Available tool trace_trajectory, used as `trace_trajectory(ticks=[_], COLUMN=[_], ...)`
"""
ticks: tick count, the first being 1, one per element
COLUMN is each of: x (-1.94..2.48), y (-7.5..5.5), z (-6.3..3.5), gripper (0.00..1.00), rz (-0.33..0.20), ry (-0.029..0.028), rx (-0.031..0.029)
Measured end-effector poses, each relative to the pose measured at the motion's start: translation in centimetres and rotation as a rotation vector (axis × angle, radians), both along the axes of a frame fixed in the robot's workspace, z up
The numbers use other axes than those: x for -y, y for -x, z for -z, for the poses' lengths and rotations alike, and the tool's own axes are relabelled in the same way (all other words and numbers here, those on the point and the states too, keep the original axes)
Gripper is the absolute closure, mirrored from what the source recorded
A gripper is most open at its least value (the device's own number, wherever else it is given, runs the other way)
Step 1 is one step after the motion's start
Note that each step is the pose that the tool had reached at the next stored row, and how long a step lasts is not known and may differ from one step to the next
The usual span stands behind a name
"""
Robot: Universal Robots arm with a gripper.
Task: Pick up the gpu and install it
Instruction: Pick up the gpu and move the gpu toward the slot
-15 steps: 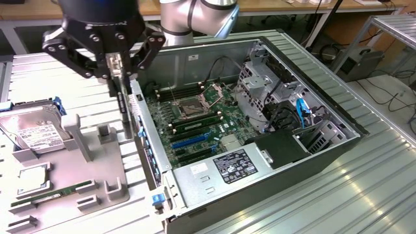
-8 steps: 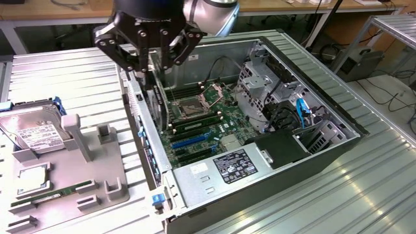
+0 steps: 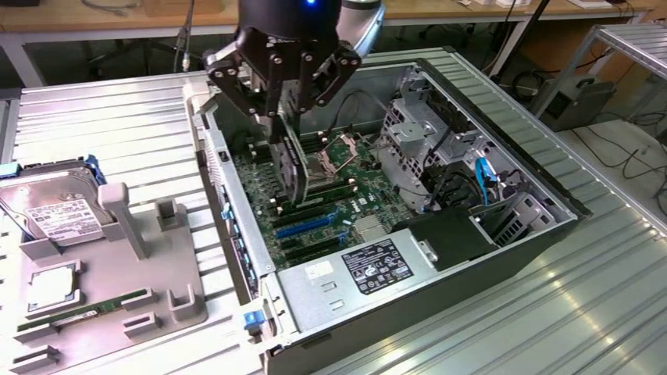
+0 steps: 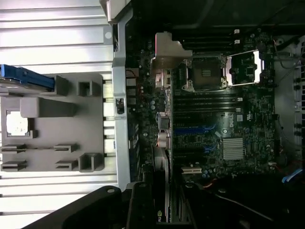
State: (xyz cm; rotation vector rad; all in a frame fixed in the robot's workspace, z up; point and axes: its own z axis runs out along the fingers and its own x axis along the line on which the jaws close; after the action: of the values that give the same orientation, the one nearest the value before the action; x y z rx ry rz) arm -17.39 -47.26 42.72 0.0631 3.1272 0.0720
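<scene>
Over an open computer case (image 3: pixel 542 199) lying on its side on a slatted metal table (image 3: pixel 583 312), the arm's gripper (image 3: pixel 283 109) has its black fingers closed on the top of the gpu (image 3: pixel 293 160). We see the card hanging on edge, its length running level. It sits above the motherboard (image 3: pixel 360 195), close to the case's rear wall on the exterior view's left. Its lower edge is near the blue expansion slots (image 3: pixel 308 226); we cannot tell whether it touches the board.

In the wrist view we see the bare CPU socket (image 4: pixel 205 74) and a silver heatsink (image 4: pixel 233 148) on the board.

A power supply (image 3: pixel 354 269) with a white-printed label fills the near end of the case.

Outside the case, on the exterior view's left, a grey parts holder (image 3: pixel 140 258) carries a hard drive (image 3: pixel 52 207), a processor chip (image 3: pixel 50 285) and a green memory stick (image 3: pixel 89 310).
</scene>
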Motion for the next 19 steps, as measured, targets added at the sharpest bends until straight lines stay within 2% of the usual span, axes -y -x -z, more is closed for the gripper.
trace_trajectory(ticks=[4,9,16,17,19], x=[-0.19,-0.69,-1.61,-1.77,-1.88], y=[-2.0,-4.5,-8.0,-8.8,-9.6], z=[0.82,1.80,3.19,3.52,3.99], gripper=[0.74,0.74,0.74,0.74,0.74], rz=[0.000,0.000,0.000,0.000,-0.005], ry=[0.0052,0.0113,0.0165,0.0169,0.0176], rx=[0.0000,-0.0001,0.0000,0.0000,0.0000])
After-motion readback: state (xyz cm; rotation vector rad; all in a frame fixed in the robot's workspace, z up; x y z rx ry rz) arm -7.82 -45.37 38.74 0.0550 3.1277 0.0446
